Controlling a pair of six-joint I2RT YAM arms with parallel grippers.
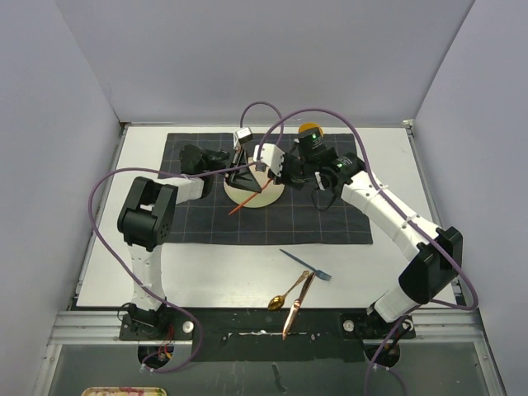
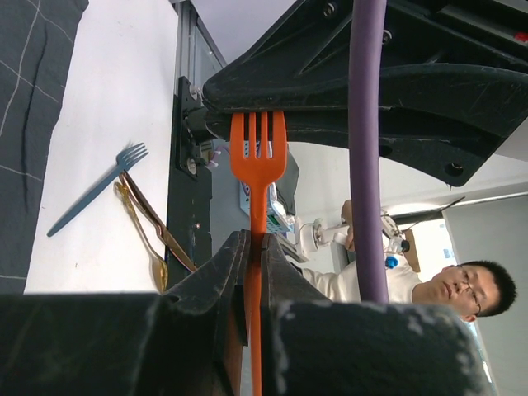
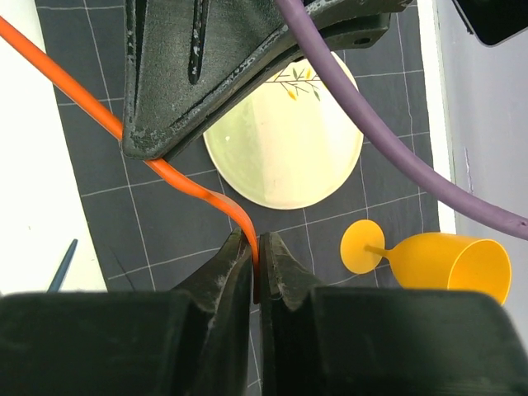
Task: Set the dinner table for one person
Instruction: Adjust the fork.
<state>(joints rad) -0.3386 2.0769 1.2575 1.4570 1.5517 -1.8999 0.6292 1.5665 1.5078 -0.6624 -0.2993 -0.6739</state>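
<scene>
An orange fork [image 1: 239,206] hangs above the cream plate [image 1: 266,198], and both grippers are shut on it. My left gripper [image 1: 246,176] pinches the handle [image 2: 254,247], with the tines [image 2: 258,148] pointing up toward the right gripper's black body. My right gripper [image 3: 255,247] clamps the fork's [image 3: 177,177] other end. The plate [image 3: 285,140] sits on the dark grid cloth [image 1: 206,219], which lies on the white dinner table [image 1: 231,272].
A yellow goblet [image 3: 429,256] stands upright on the cloth right of the plate; the top view shows it [image 1: 310,130] behind the right arm. A blue fork [image 1: 305,264], a gold spoon [image 1: 285,294] and a copper knife [image 1: 297,307] lie near the front edge.
</scene>
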